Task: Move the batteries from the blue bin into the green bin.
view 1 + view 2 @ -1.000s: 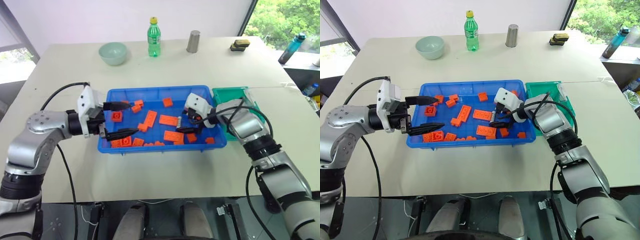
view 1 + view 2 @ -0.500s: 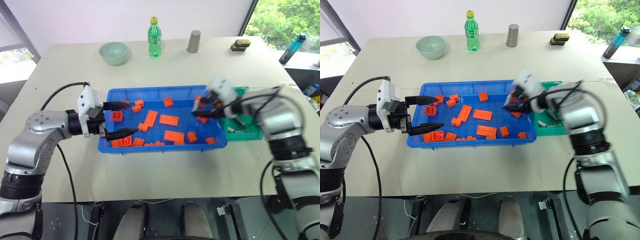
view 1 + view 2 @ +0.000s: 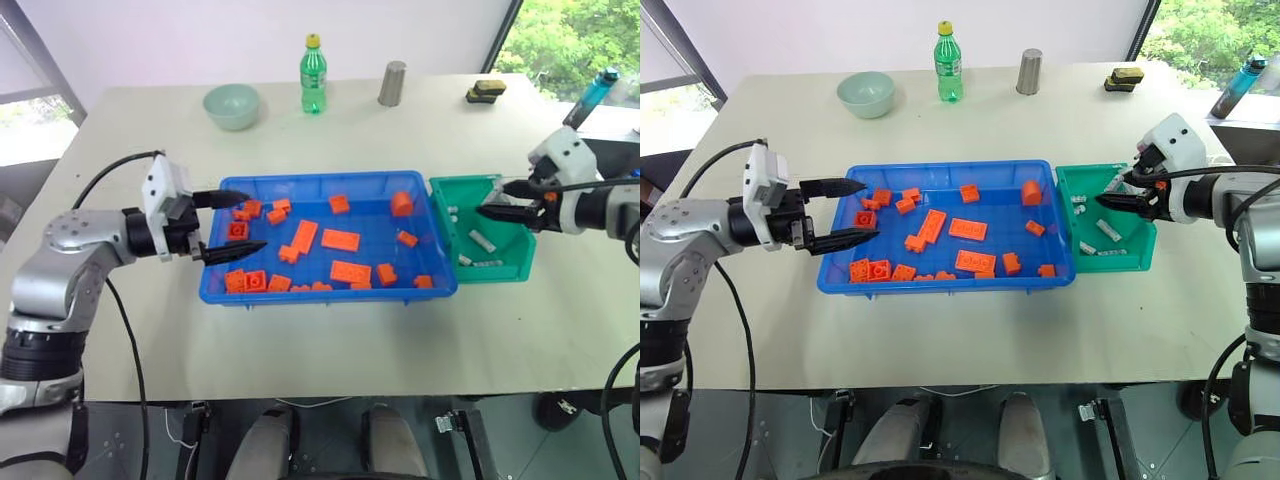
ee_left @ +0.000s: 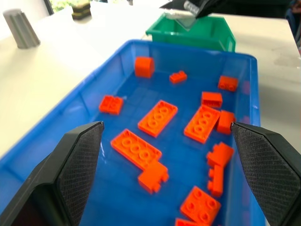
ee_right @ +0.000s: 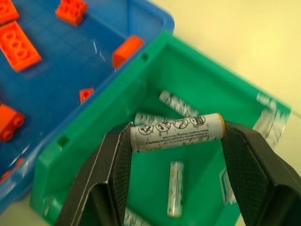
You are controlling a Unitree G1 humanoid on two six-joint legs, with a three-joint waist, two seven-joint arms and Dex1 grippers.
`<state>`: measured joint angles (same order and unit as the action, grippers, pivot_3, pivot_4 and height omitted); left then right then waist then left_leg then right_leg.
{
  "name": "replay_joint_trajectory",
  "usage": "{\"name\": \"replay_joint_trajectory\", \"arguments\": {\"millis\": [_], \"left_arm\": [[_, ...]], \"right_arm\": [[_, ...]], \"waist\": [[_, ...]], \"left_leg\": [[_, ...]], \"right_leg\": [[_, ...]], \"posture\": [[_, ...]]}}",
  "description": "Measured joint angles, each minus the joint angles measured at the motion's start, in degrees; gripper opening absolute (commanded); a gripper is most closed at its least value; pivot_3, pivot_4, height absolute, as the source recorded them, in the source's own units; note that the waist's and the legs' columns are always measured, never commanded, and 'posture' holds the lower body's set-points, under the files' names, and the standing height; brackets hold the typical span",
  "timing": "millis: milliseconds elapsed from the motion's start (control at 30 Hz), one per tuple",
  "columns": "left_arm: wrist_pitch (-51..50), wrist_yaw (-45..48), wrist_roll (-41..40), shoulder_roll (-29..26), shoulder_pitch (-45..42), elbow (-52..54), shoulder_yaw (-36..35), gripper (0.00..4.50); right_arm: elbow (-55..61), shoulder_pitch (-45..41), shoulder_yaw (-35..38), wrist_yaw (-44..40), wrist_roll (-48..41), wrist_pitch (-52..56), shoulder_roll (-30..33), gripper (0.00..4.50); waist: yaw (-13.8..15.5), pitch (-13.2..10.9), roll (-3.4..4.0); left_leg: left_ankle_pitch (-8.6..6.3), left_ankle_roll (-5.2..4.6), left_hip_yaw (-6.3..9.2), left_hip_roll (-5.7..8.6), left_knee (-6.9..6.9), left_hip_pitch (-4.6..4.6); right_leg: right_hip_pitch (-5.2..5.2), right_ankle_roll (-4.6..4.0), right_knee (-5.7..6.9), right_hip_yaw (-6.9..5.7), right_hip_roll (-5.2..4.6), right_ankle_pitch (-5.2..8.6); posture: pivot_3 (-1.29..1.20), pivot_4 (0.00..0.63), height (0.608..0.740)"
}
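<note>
Since 1 s ago, R gripper (image 5: 176, 136) has swung out of the blue bin (image 3: 330, 292) w/ a battery (image 5: 176, 126) and now hangs over the green bin (image 5: 84, 174). Battery is pinched end to end between its fingers, lying crosswise. Below the fingers, more batteries (image 3: 1108, 230) lie on the green bin floor. L gripper (image 4: 169, 155) barely shifted; spread wide, nothing between the fingers, at the blue bin's far end from the green one. Ahead of it: orange bricks (image 4: 158, 117) only.
</note>
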<state>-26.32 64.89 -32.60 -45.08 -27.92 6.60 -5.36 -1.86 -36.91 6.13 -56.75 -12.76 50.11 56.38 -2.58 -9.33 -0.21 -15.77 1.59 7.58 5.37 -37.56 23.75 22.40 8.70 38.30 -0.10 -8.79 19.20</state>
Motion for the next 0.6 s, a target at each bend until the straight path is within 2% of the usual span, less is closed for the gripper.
{"name": "replay_joint_trajectory", "arguments": {"millis": [67,333,467,600], "left_arm": [[0.3,0.2,0.1,0.2,-0.3,-0.4,0.2,4.50],[0.4,1.4,0.4,-0.4,-1.0,-1.0,0.1,4.50],[-0.9,2.9,-0.2,-4.4,-1.0,-3.5,-2.0,4.50],[-1.9,4.3,-0.5,-9.3,-1.4,-7.3,-5.9,4.50]], "right_arm": [[0.1,0.0,-0.1,0.9,-0.4,0.6,-0.3,4.46],[1.6,1.1,0.3,0.6,-3.4,0.3,0.2,4.46],[1.5,6.1,7.9,-4.8,-8.3,-2.6,3.6,4.46],[-1.6,15.1,17.2,-11.2,-9.6,-11.0,7.2,4.46]], "waist": [[0.0,0.0,0.00],[0.0,0.0,0.00],[0.3,0.0,0.00],[0.2,0.0,-0.01]], "left_leg": [[0.00,0.00,0.01,0.00,-0.02,0.01],[0.00,0.00,0.04,0.00,-0.08,0.03],[-0.03,-0.05,0.09,0.02,-0.17,0.10],[-0.05,-0.09,0.10,0.01,-0.26,0.09]], "right_leg": [[0.00,0.00,0.00,0.00,0.00,0.00],[0.00,0.00,0.00,0.00,0.02,0.00],[-0.02,0.00,0.00,-0.06,0.01,0.00],[-0.09,0.00,0.00,-0.09,0.02,0.00]], "posture": [[0.00,0.150,0.727],[0.00,0.150,0.727],[0.00,0.150,0.727],[0.00,0.150,0.727]]}}
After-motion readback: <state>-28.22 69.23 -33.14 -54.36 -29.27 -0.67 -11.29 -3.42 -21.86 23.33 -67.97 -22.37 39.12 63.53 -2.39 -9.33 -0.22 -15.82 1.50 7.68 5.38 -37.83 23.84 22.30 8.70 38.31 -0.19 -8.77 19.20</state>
